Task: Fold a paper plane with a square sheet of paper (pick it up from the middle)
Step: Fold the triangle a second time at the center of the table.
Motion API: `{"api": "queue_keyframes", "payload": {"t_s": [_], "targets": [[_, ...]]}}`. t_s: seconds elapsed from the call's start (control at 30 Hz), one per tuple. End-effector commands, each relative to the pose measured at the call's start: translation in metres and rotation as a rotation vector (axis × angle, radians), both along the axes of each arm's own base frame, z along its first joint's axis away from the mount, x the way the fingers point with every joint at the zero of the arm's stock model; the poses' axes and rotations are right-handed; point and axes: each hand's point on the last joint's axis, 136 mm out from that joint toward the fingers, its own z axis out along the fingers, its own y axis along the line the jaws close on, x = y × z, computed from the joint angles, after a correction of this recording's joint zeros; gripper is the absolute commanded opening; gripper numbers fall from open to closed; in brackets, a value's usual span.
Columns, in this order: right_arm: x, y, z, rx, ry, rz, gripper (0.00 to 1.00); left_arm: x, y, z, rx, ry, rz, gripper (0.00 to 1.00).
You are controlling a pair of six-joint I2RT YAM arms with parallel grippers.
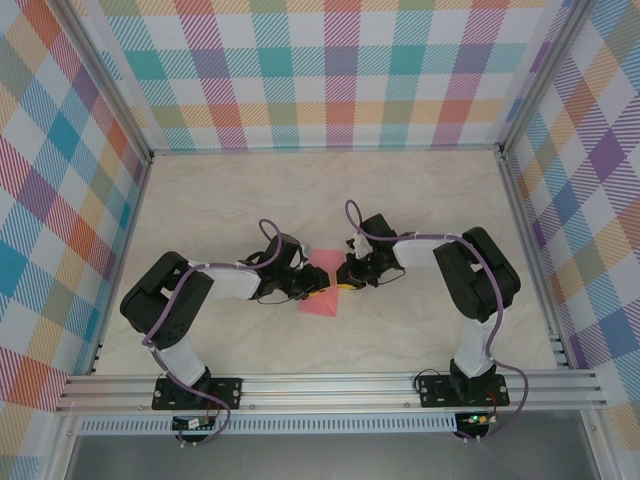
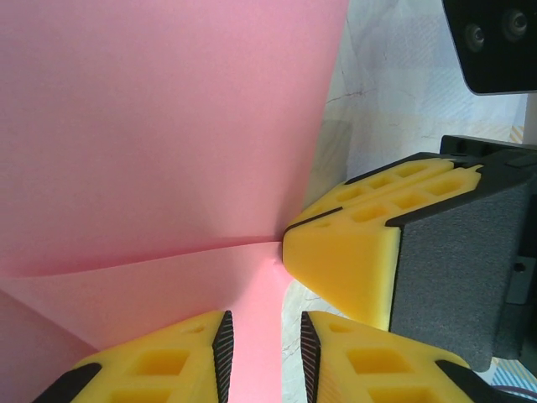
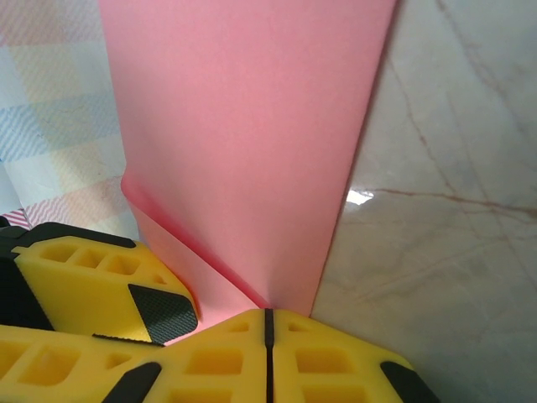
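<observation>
Closest to the right wrist lens, the right gripper (image 3: 267, 323) has its two yellow fingers (image 3: 336, 369) pressed together, with the edge of the square sheet of paper (image 3: 252, 126) pinched in the seam between them. Judged purpose: this grip anchors one end of a fold line so the sheet cannot slide while the crease is formed.

At the left wrist, the left gripper (image 2: 262, 332) stands partly open, one finger on each side of a strip of the sheet and neither pad pressing it. A crease runs across the sheet and ends at the tip of the right gripper. The left fingers are probably placed to close on that fold.

From above, the sheet (image 1: 322, 305) sits at the middle of the tabletop (image 1: 250, 200), directly between the two grippers. Its near corner appears to lie flat.

Count:
- Sheets: one, creased, not yet a dart shape.
- Arms: two.
- Grippers: two.
- Fingers: four, two per gripper.
</observation>
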Motion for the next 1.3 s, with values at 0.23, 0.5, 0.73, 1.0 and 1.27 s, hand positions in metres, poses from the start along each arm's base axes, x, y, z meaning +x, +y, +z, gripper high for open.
{"api": "queue_keyframes", "payload": {"t_s": [0.23, 0.5, 0.73, 1.0, 1.27], "targets": [[-0.001, 0.002, -0.006, -0.017, 0.007, 0.017, 0.08, -0.006, 0.003, -0.012, 0.047, 0.020, -0.015, 0.30], [-0.002, 0.000, -0.009, -0.028, 0.015, 0.014, 0.07, -0.008, 0.005, -0.019, 0.064, 0.039, -0.014, 0.29], [-0.002, 0.000, -0.008, -0.027, 0.013, 0.014, 0.08, -0.010, 0.010, -0.022, 0.088, 0.042, -0.012, 0.28], [0.008, -0.011, 0.027, -0.071, -0.088, -0.047, 0.21, -0.013, 0.014, -0.026, 0.105, 0.055, -0.005, 0.27], [-0.019, -0.020, 0.039, -0.090, -0.100, -0.056, 0.16, -0.013, 0.020, -0.031, 0.135, 0.055, 0.017, 0.24]]}}
